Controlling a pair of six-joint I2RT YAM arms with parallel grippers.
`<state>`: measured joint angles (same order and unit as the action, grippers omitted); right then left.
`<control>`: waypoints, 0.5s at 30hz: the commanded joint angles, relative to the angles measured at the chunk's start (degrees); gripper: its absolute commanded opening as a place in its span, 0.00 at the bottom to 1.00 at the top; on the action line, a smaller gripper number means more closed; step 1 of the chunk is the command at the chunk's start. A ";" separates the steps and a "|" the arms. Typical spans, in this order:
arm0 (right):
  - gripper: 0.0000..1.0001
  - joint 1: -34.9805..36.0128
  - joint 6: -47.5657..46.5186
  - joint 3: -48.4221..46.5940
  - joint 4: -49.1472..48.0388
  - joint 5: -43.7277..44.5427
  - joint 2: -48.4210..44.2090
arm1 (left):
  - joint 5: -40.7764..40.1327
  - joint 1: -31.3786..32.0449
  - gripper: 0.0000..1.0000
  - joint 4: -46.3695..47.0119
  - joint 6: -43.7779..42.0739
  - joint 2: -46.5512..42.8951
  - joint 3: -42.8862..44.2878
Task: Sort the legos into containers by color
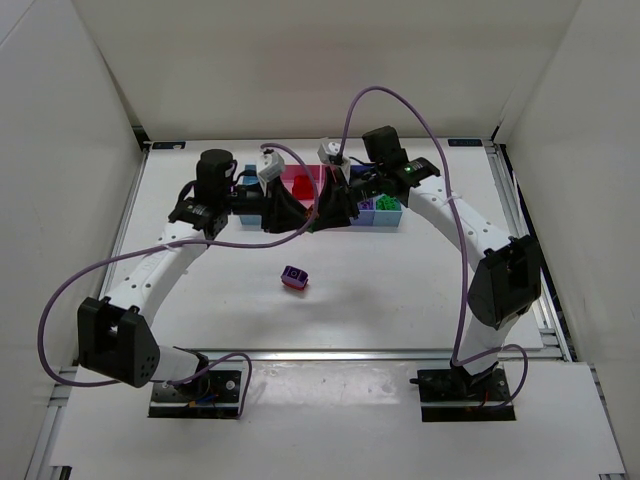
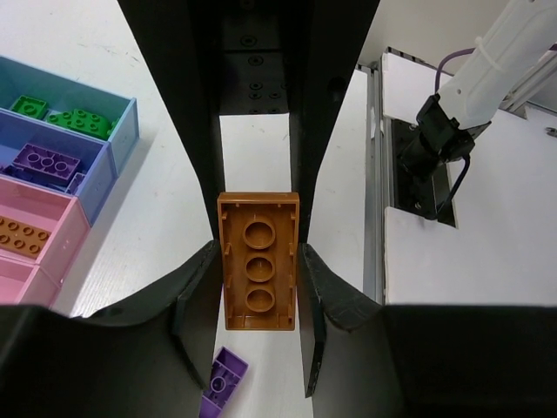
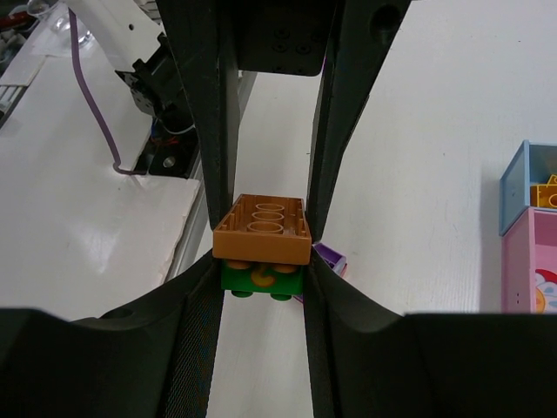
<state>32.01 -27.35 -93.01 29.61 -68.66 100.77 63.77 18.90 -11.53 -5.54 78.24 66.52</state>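
My left gripper (image 1: 298, 212) and right gripper (image 1: 332, 208) meet nose to nose just in front of the tray (image 1: 392, 222). Between them is an orange brick (image 2: 258, 272), hollow side up, stuck on a green brick (image 3: 261, 280). The left jaws (image 2: 258, 335) are shut on the orange brick's sides. The right jaws (image 3: 261, 292) are shut on the green brick under the orange one (image 3: 262, 229). A purple brick (image 1: 294, 277) lies on the table below, also seen in the left wrist view (image 2: 224, 379) and the right wrist view (image 3: 331, 256).
In the left wrist view, green bricks (image 2: 78, 120) lie in a light blue compartment, purple bricks (image 2: 48, 161) in the darker blue one, and an orange brick (image 2: 22, 235) in a pink one. A yellow brick (image 3: 546, 193) lies in the far light blue compartment.
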 commanded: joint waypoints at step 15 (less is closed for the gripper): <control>0.00 -3.71 -6.04 5.38 5.11 1.51 -4.70 | -7.60 -5.45 0.22 16.35 13.80 -5.46 -5.70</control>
<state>29.15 -31.55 -88.12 33.30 -67.05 99.35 57.78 13.96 -0.58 4.25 75.48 61.47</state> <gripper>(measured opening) 0.416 0.461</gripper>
